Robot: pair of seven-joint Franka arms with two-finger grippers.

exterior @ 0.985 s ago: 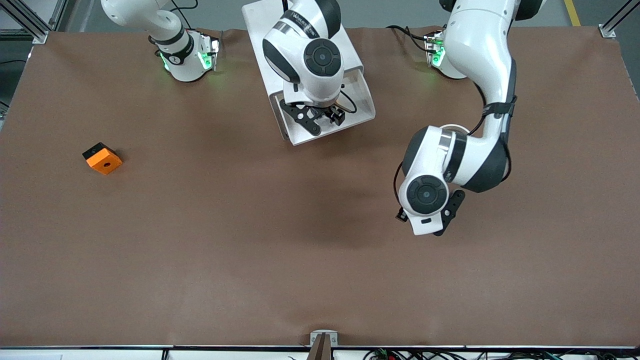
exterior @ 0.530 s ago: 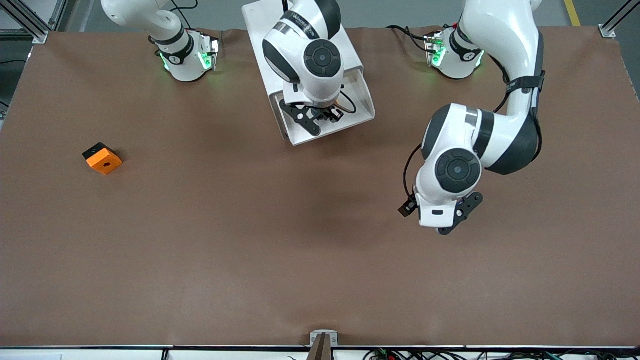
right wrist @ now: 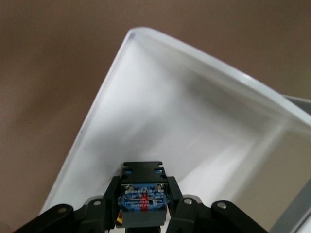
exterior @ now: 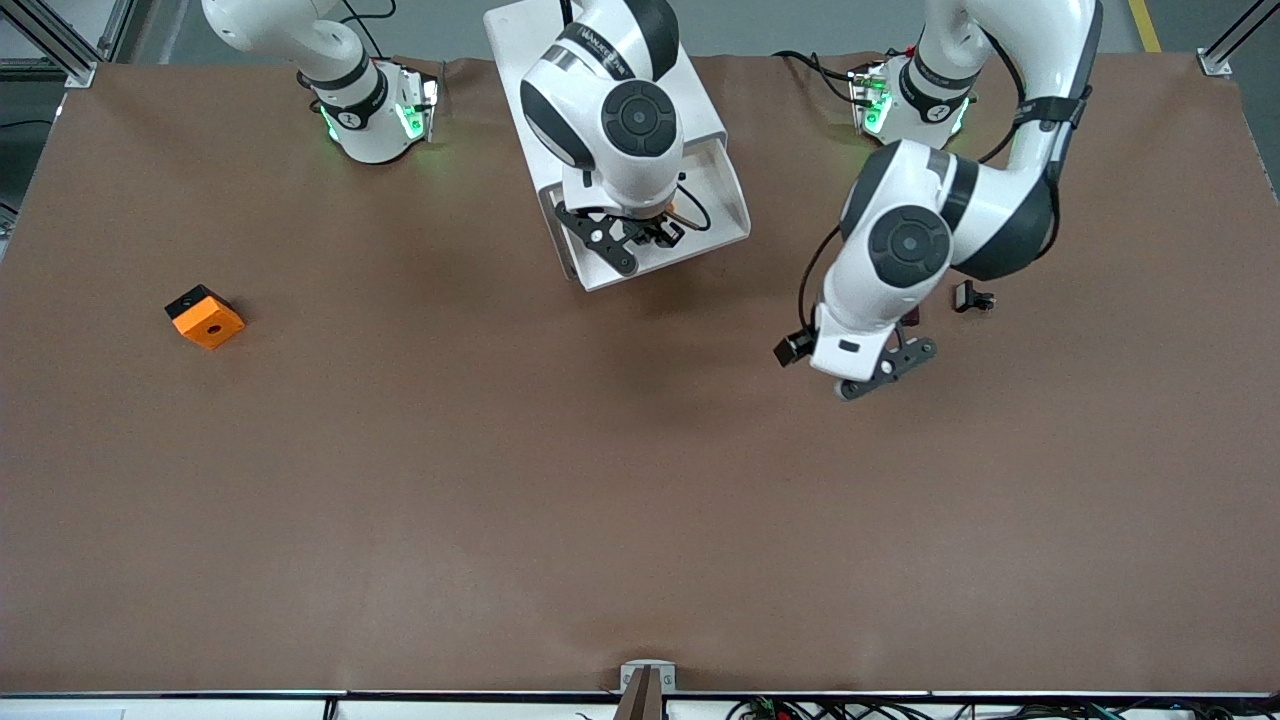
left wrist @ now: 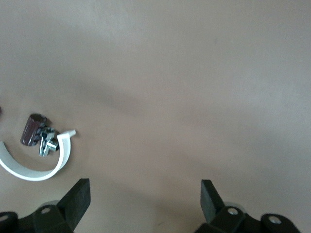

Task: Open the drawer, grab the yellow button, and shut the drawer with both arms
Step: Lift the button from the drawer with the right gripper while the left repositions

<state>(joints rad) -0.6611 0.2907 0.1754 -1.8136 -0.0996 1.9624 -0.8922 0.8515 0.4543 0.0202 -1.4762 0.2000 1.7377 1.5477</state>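
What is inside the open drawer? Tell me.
The right gripper is inside the drawer, shut on the button, a dark body with a blue face. The tray floor around it shows white and bare. In the front view the right arm covers much of the drawer.

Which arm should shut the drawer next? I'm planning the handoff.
Probably left. The right hand is shut on the button inside the open drawer; the left hand is open, over the table beside the cabinet.
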